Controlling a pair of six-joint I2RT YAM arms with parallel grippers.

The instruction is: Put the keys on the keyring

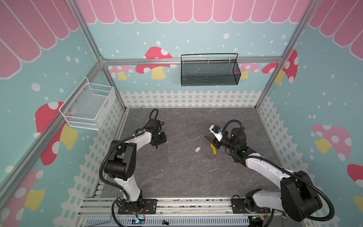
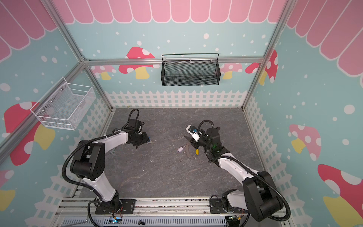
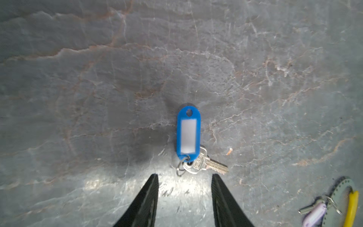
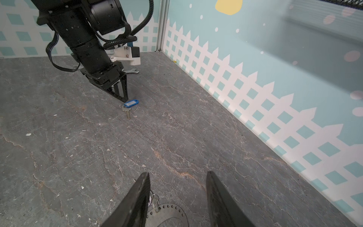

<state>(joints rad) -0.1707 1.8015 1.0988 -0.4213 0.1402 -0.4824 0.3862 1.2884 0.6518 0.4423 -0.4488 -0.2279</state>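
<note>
Grey slate tabletop (image 3: 78,78) | our left gripper (image 3: 184,175) spread, empty, blue-tagged key (image 3: 206,166) just ahead | our right gripper (image 4: 177,174) spread over keyring (image 4: 169,213)

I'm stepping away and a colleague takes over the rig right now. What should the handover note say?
Left gripper: open, empty, just above the key with the blue tag, which lies flat on the table.
Right gripper: open, empty, over the keyring, which also lies on the table.
Key with the lilac tag: against the keyring's edge; I cannot tell if it is threaded on.
Done: nothing certain.
Left: grasp the blue-tagged key, thread it on the keyring, and check the lilac one.
</note>
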